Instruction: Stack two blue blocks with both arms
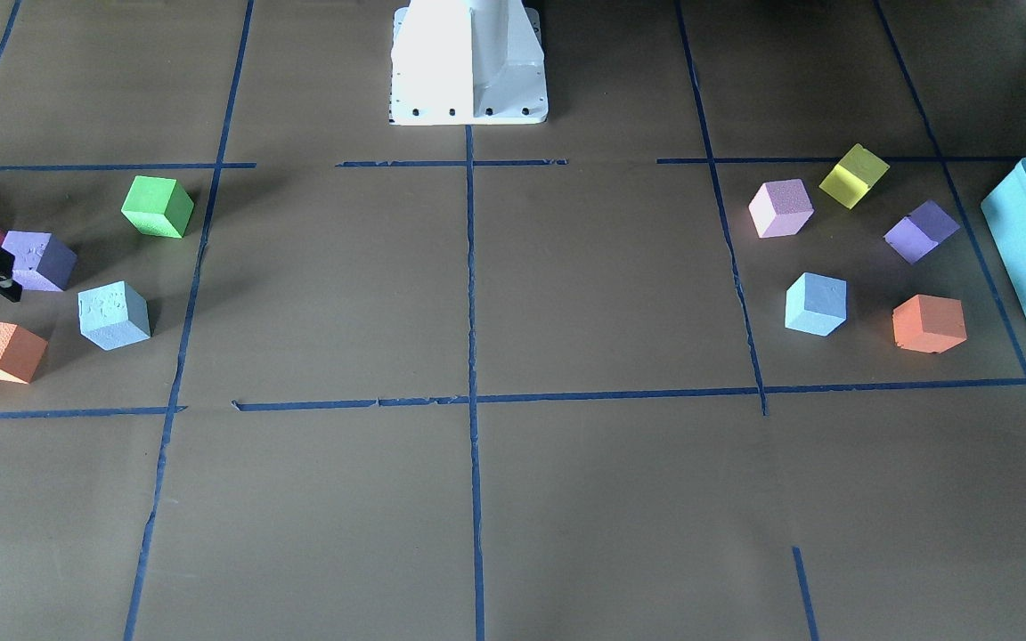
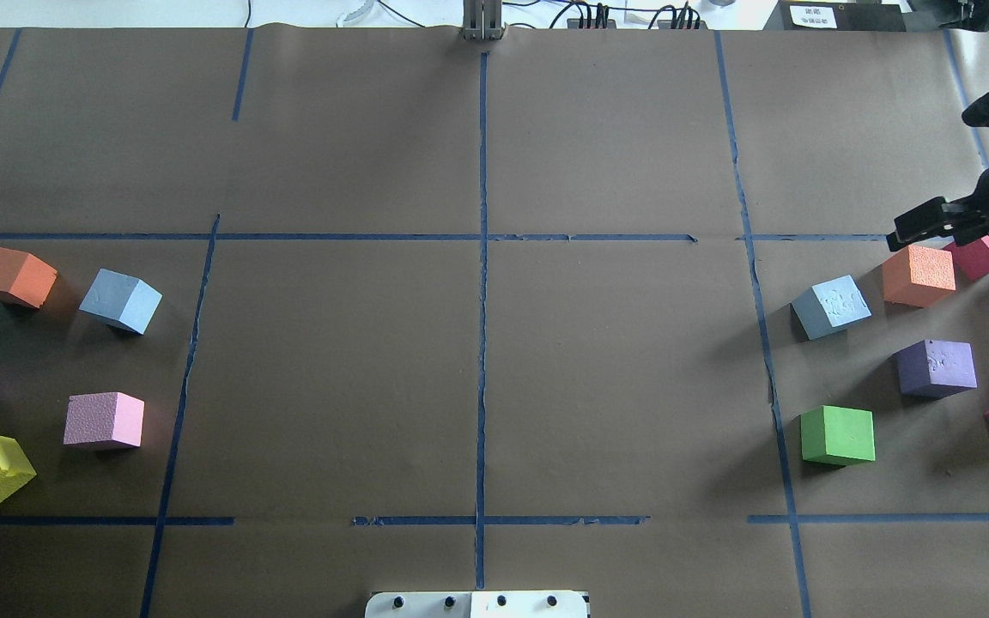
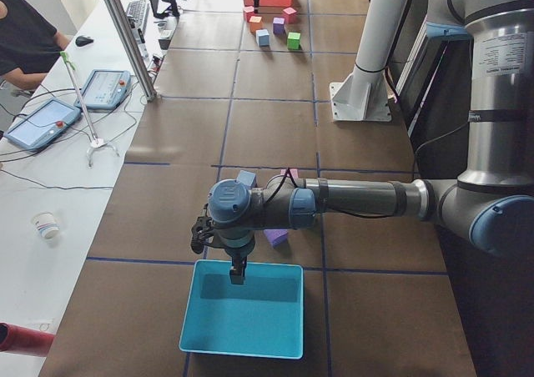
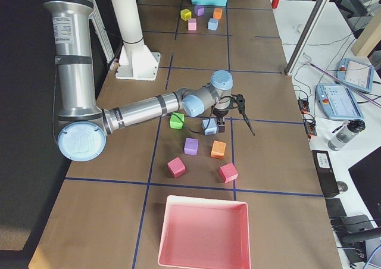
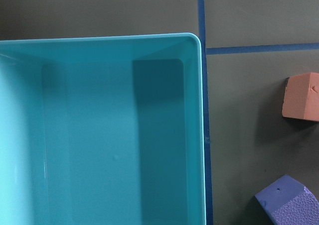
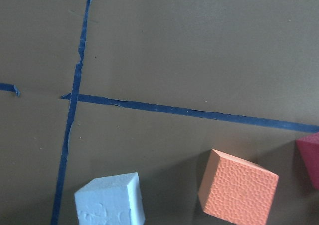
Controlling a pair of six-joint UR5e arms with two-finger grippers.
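Eleven cubes (image 2: pixel 121 299), two trays (image 4: pixel 202 233), two arms (image 4: pixel 143 109)

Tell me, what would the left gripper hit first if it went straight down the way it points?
Probably the floor of the teal tray: the left gripper hangs pointing down over it, and the wrist view shows bare tray floor below. Depth is unclear.

Left blue block (image 2: pixel 121 300) and right blue block (image 2: pixel 832 307), both flat, unstacked, well apart.

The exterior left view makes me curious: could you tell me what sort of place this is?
Probably a robotics lab: a tape-gridded table, the left arm reaching over it, and operator tablets alongside.
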